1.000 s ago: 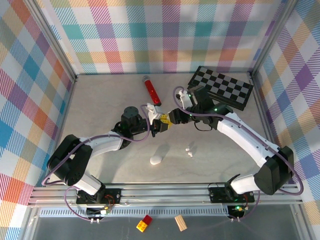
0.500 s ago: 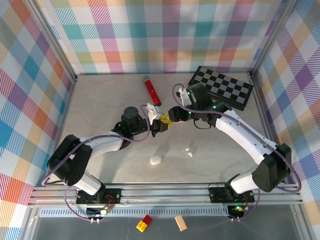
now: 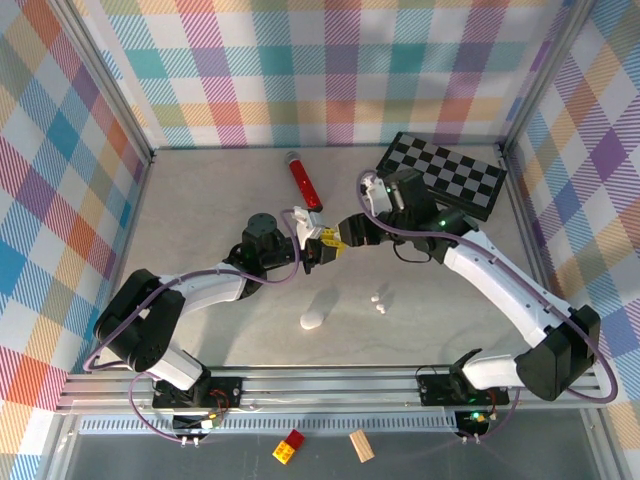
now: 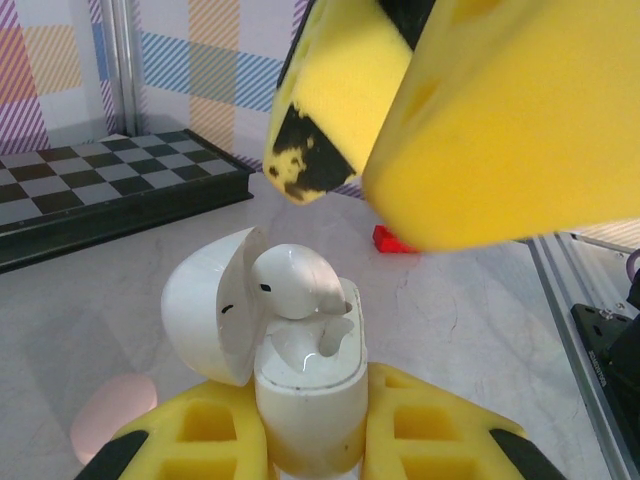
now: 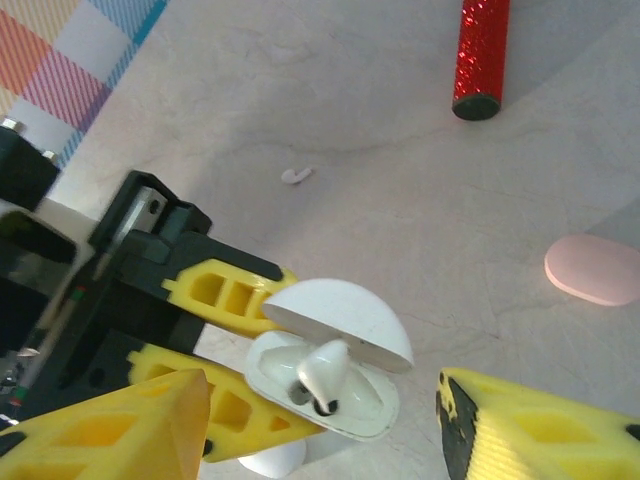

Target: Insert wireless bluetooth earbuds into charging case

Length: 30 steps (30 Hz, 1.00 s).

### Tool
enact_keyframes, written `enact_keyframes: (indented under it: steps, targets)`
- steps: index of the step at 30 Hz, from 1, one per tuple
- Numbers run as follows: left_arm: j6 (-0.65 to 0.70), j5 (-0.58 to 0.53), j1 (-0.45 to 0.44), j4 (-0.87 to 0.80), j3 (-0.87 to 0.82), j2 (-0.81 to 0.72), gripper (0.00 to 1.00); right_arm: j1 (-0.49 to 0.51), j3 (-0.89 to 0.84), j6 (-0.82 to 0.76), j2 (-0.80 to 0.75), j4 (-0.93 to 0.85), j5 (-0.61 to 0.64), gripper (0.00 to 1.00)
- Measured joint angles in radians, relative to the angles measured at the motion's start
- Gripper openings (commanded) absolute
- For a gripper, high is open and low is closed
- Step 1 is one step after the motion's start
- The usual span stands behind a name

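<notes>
Two yellow fingers of the left gripper (image 3: 313,250) are clamping the lower body of the white charging case (image 4: 305,395), holding it upright with its lid (image 4: 205,300) hanging open to one side. One earbud (image 4: 297,285) is sitting in the case's well with its rounded head standing proud of the rim, so I am judging it as placed but not pressed home. The right gripper (image 3: 340,237) is hovering just beside the case mouth, its jaws spread wide and gripping nothing, neither pad touching the bud. The step in hand is looking like the seating of this bud. The next move is calling for either a gentle downward nudge on its head or a trip to the table for another, with the left arm holding the case steady. Two loose earbuds (image 3: 375,298) are lying close together on the pale table (image 3: 200,220), near a second white case (image 3: 313,320). From the right wrist, a further tiny bud (image 5: 295,175) and a pink case (image 5: 592,270) are showing on the surface. Farther out, a red tube (image 3: 303,180) and a chessboard (image 3: 445,175) are lying toward the back, and plaid walls (image 3: 320,70) are enclosing the table on three sides.
</notes>
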Motion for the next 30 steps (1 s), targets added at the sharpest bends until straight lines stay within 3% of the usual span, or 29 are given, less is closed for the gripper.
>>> enact_keyframes:
  steps: [22, 30]
  targets:
    - [0.002, 0.000, 0.000, -0.005, 0.000, 0.000, 0.08, -0.013, -0.008, 0.008, 0.062, 0.006, 0.029, 0.59]
    - [0.007, -0.019, 0.018, 0.036, -0.032, -0.012, 0.07, -0.029, -0.088, 0.017, -0.079, 0.082, 0.016, 0.62]
